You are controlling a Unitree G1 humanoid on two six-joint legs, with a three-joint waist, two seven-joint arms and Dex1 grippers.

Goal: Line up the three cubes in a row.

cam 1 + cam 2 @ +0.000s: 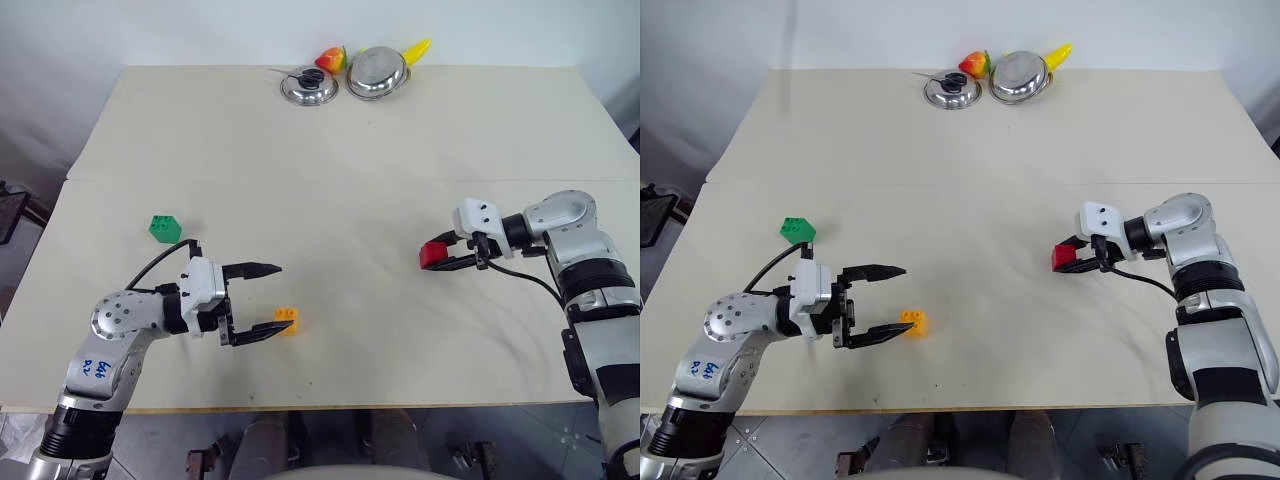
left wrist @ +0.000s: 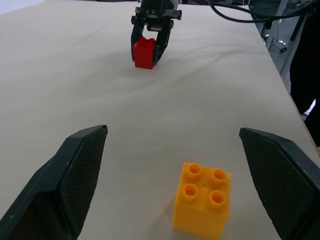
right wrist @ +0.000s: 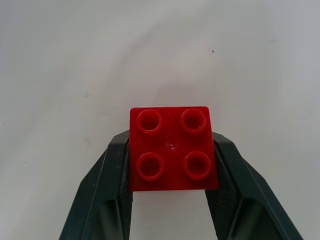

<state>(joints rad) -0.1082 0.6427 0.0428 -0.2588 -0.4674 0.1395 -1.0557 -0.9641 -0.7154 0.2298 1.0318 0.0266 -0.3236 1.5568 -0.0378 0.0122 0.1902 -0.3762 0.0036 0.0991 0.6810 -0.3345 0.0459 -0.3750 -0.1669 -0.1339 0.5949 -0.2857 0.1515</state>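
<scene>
You are looking down on a pale beige table (image 1: pixel 330 150) set against a white wall, a seam running across its width. Take the orange-yellow cube (image 1: pixel 287 319) as your landmark: it sits studs-up near the table's front edge, left of centre. The left gripper (image 1: pixel 270 298) stands wide open around it — one black finger tip just beside the cube on its near side, the other well out on the far side, neither pad pressing on it in the left wrist view. The green cube (image 1: pixel 165 228) lies farther back and to the left of the orange-yellow one, flat on the table and on its own. The red cube (image 1: pixel 433 254) is well off to the right of your landmark and a little farther back; the right gripper (image 3: pixel 172 185) is clamped on it, a pad flat against each side, four studs facing the wrist camera. Whether it rests on the table or hangs just above it, you cannot tell. Far behind the landmark, at the table's back edge, stand a steel lid (image 1: pixel 308 86) and a steel bowl (image 1: pixel 377 72) with toy fruit (image 1: pixel 331 58) beside them.
</scene>
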